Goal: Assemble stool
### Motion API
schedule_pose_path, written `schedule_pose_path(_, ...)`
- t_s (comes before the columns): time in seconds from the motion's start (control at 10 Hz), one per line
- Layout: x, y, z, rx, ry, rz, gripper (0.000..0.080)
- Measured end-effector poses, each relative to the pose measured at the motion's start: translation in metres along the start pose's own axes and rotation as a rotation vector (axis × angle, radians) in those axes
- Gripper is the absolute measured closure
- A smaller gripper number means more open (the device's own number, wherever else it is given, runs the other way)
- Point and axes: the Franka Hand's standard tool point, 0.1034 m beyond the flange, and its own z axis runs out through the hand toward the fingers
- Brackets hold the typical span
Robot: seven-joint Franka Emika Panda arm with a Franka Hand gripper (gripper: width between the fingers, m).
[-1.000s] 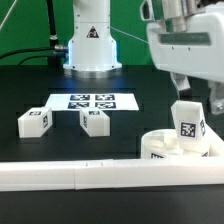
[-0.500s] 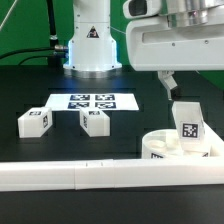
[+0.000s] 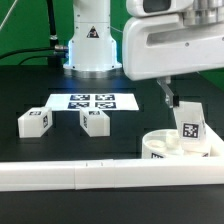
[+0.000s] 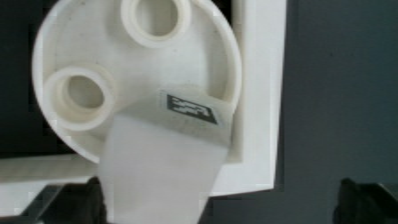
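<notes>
Black table (image 3: 150,112), end effector (image 3: 183,98) spread wide over leg (image 3: 188,126)

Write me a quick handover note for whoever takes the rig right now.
Gripper: open, holding nothing, over the standing leg.
Seat: beside the border rail, at the exterior view's right.
Done: one leg upright in the seat; how firmly it sits cannot be told.
Left: two loose legs on the table by the marker board, both to be mounted.
</notes>
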Motion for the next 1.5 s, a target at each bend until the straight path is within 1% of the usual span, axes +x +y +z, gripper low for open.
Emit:
schedule_pose_path(0.2,0.0,0.002,0.0,-0.003,-0.001,-0.137,0.0151)
schedule_pose_path(0.3,0.0,0.004,0.0,-0.015,-0.003,-0.288,0.0151)
schedule_pose_path(0.4,0.0,0.006,0.002,-0.041,-0.011,-0.503,0.0151)
schedule_pose_path(0.5,0.0,0.006,0.007,-0.07,-0.017,-0.726,0.0151)
schedule_pose_path(0.7,-0.005,0.002,0.022,-0.084,-0.038,-0.912,0.0151)
schedule_pose_path(0.8,-0.006,0.003,0.03,-0.092,-0.04,-0.99,0.0151)
schedule_pose_path(0.9,-0.006,0.009,0.03,-0.092,-0.044,-1.047,0.0151)
schedule_pose_path(1.0,-0.005,0.009,0.03,-0.092,-0.04,-0.982,0.0151)
schedule_pose_path(1.1,-0.005,0.01,0.03,-0.092,-0.04,-0.984,0.0272)
schedule_pose_path(1.2,-0.005,0.009,0.03,-0.091,-0.036,-0.92,0.0408)
schedule_pose_path(1.3,-0.005,0.009,0.03,-0.092,-0.032,-0.831,0.0408)
schedule_pose_path(1.4,-0.006,0.009,0.03,-0.092,-0.029,-0.771,0.0465)
schedule_pose_path(1.5,-0.006,0.009,0.031,-0.092,-0.026,-0.703,0.0465)
